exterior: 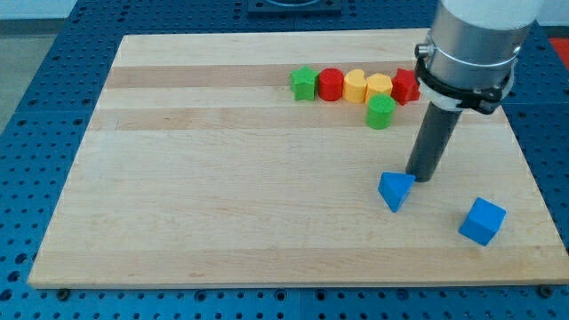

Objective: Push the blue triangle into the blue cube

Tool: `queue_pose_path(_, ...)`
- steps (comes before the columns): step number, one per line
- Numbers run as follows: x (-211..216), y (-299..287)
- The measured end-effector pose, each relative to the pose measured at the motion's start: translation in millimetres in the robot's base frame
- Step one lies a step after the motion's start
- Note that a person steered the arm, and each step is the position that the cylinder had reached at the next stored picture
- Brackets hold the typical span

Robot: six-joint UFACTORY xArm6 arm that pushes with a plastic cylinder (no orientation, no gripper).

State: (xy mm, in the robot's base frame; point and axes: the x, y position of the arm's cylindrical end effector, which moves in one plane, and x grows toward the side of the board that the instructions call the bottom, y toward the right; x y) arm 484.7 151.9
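The blue triangle (pixel 396 190) lies on the wooden board (pixel 222 178) at the view's lower right. The blue cube (pixel 483 220) sits to its right and a little lower, a clear gap between them. My tip (pixel 420 177) stands just at the triangle's upper right corner, touching or nearly touching it. The rod rises from there to the grey arm body at the view's top right.
A row of blocks runs along the view's top: a green star (pixel 304 84), a red cylinder (pixel 331 84), two yellow blocks (pixel 356 86) (pixel 379 86) and a red block (pixel 406 86). A green cylinder (pixel 380 112) sits just below the row.
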Motion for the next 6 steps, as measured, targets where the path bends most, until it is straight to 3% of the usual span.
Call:
queue_pose_path(1, -31.5, -22.1)
queue_pose_path(2, -28.3, -34.4)
queue_pose_path(4, 28.3, -59.2)
queue_pose_path(6, 45.7, -59.2)
